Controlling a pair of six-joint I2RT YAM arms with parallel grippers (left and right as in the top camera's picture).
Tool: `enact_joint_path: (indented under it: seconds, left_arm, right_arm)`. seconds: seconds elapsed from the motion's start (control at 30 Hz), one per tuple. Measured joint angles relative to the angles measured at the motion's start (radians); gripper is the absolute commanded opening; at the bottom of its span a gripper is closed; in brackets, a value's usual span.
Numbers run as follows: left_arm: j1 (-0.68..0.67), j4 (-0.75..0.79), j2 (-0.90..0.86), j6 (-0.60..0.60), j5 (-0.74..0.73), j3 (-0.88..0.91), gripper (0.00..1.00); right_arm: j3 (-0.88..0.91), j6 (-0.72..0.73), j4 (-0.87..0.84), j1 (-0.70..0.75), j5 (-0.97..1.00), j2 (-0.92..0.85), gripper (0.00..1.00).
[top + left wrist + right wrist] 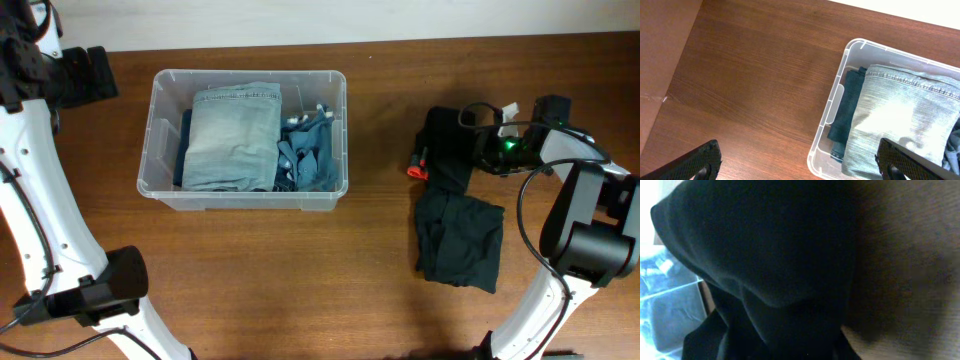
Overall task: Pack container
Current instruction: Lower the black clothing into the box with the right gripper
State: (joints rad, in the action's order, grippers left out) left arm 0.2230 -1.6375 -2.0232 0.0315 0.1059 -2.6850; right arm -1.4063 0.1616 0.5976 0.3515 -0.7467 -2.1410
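Note:
The clear plastic container (152, 150) stands left of centre on the wooden table. It holds folded light denim jeans (235, 135), a dark teal garment (183, 150) at its left and a blue garment (310, 150) at its right. My left gripper (95, 72) is open and empty above the table beyond the container's left end; the left wrist view shows the gripper (797, 167), the container rim (832, 105) and the jeans (900, 115). My right gripper (425, 160) is shut on a black garment (460, 240) that trails onto the table. Black cloth (765, 245) fills the right wrist view and hides the fingers.
The right arm's forearm and cables (590, 230) are at the right edge beside the black garment. The left arm's base (100, 290) is at the front left. Bare wood (300, 280) lies in front of the container.

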Motion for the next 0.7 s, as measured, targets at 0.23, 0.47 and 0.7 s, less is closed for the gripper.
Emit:
enact_joint_path:
  seconds: [0.23,0.47,0.7]
  left_arm:
    - [0.0,0.0,0.0,0.0,0.0,0.0,1.0]
    - [0.0,0.0,0.0,0.0,0.0,0.0,1.0]
    - [0.0,0.0,0.0,0.0,0.0,0.0,1.0]
  right_arm:
    - [-0.089,0.023,0.132,-0.055,-0.015,0.139,0.08]
    - [-0.263,0.041,0.092,-0.318,-0.094,0.355,0.08]
    - [-0.28,0.156,-0.073,-0.618,-0.167,0.364,0.08]
